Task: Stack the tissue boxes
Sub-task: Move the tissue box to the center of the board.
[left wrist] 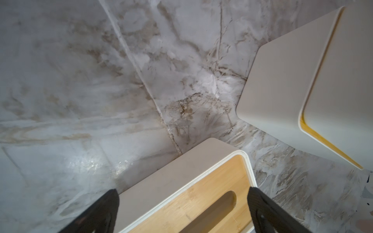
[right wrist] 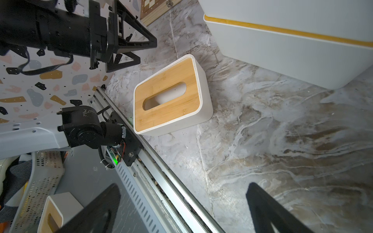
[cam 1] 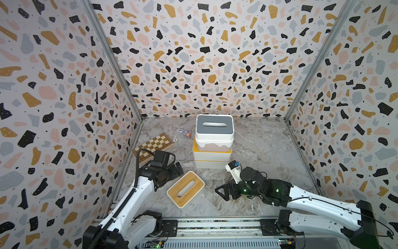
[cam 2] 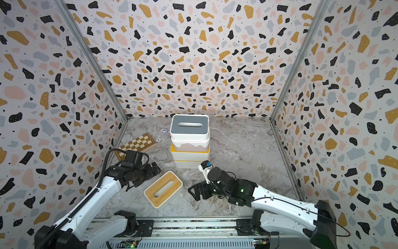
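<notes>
Marble tabletop (cam 1: 269,151); bottom tissue box (cam 1: 212,166) mostly under stack (cam 1: 214,138)

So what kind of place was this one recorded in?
Most likely a staged robot test booth, not a home: patterned wall panels box in a marble-look tabletop, a left arm and right arm sit on a metal rail, and stacked tissue boxes serve as props.

left tool (right wrist: 147,52) and right tool (right wrist: 183,186) both hover low, jaws spread wide.
</notes>
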{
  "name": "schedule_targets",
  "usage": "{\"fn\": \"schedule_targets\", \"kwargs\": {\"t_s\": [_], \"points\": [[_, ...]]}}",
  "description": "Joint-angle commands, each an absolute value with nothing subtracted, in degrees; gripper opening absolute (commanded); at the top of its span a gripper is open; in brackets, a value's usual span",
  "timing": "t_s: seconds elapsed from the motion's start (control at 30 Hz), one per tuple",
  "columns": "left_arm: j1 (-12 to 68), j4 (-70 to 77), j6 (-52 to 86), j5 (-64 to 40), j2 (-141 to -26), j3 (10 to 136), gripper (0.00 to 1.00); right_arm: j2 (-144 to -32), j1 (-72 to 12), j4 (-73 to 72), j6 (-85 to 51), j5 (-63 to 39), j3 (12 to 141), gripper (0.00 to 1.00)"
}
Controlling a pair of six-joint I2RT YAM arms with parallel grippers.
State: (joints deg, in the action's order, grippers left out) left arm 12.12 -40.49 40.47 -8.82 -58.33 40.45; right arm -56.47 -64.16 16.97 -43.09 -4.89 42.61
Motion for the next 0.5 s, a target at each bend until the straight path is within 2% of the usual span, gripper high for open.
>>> {"fn": "schedule_targets", "kwargs": {"t_s": [0.0, 0.2, 0.47], "points": [[11.78, -39.53, 39.97, -12.00, -57.76, 38.19, 0.99, -55.98, -64.42, 15.68, -44.32, -4.70, 41.95, 0.99], [11.77, -42.15, 40.63, -13.75, -56.34, 35.83, 1.00, -57.18, -64.42, 15.20, -46.14, -5.77, 40.89, 0.99], [12.98, -42.25, 45.65, -19.43, -48.47, 31.04, 1.00, -58.73, -64.42, 16.96, -50.22, -5.27, 39.83, 0.99]]}}
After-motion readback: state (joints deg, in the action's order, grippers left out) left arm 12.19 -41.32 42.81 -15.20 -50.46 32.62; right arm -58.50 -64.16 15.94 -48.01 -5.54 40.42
